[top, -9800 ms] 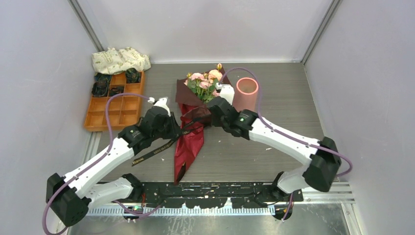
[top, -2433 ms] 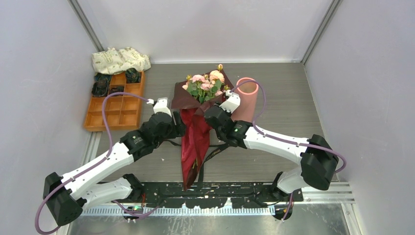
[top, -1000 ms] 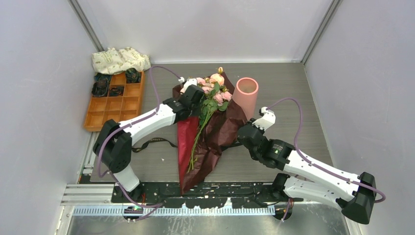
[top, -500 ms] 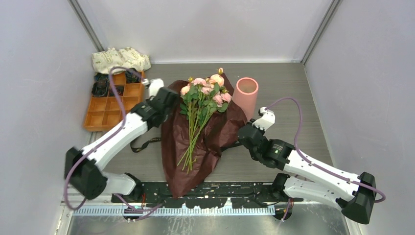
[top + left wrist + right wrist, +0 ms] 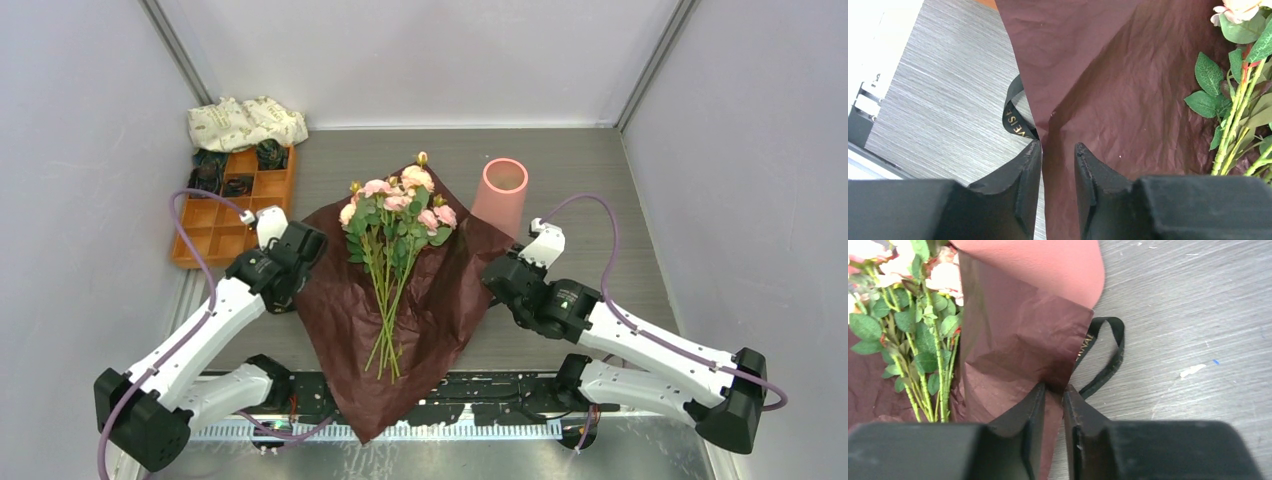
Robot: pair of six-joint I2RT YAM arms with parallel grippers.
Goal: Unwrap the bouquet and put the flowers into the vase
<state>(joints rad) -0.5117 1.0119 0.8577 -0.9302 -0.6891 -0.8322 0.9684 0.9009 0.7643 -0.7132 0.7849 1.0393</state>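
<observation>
Two claws flank the opened wrap in the top view. My left claw (image 5: 303,245) sits at the left corner of the maroon paper (image 5: 440,310) and my right claw (image 5: 492,272) at its right edge. The flowers (image 5: 392,225) lie loose on the paper between them. Their long axis runs near to far, with the heads at the far end and the bare stem ends toward my bases. The vase (image 5: 503,190) stands upright on the worktop (image 5: 600,190), just beyond the paper's far right corner. It is much nearer my right arm. Both arms reach low and forward, elbows out.

Seen from my left wrist, the left claw (image 5: 1058,145) is narrowly parted, with the paper (image 5: 1108,75) edge running through the gap. I judge it is not pinched. The flowers (image 5: 1238,110) lie off to the right, stems roughly parallel to my fingers. A loop of black ribbon (image 5: 1013,117) peeks out from under the paper.

From my right wrist, the right claw (image 5: 1054,386) stands barely apart around a fold of paper (image 5: 1013,340), and I cannot tell whether it grips. The flowers (image 5: 923,350) lie to the left and the ribbon (image 5: 1110,355) to the right. The salmon shape ahead I take for the vase (image 5: 1048,260). I judge the stems call for a crosswise grasp.
</observation>
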